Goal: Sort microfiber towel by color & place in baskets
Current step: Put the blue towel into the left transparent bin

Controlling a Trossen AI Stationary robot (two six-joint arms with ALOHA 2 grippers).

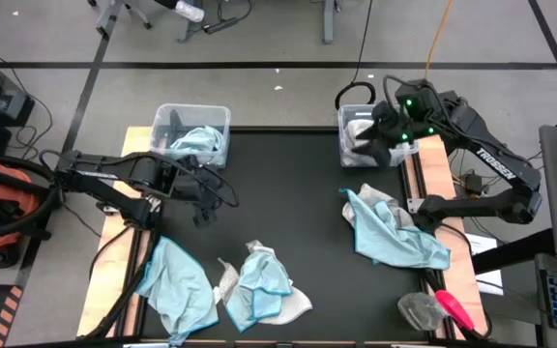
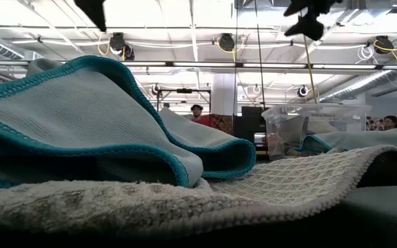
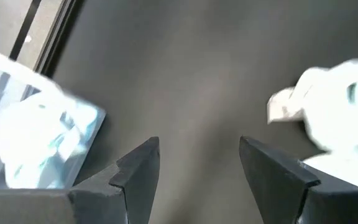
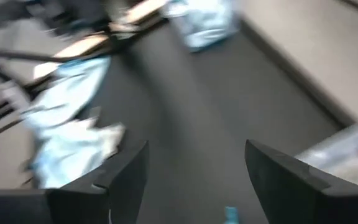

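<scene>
Right gripper (image 1: 383,135): I see it poised at the near edge of the right basket (image 1: 348,116), at the far right corner of the black table (image 1: 298,184). Its fingers (image 4: 126,177) stand spread with nothing between them. A pale grey-white towel (image 1: 361,130) lies inside this basket.

Left gripper (image 1: 204,196): it hangs over bare mat just in front of the left basket (image 1: 167,116); its fingers (image 3: 143,168) are likewise parted and empty. That basket holds a light blue towel (image 1: 199,141).

Still on the table: a blue towel over a grey one (image 1: 390,230) near the right arm, a blue-and-white bundle (image 1: 259,282) at the front centre, and a blue towel (image 1: 177,288) at the front left. In the low view these front cloths fill the foreground.

Progress, as I judge it: one towel per basket is sorted, blue left and pale right, and at least three heaps remain. I take the job to be well under half done.
</scene>
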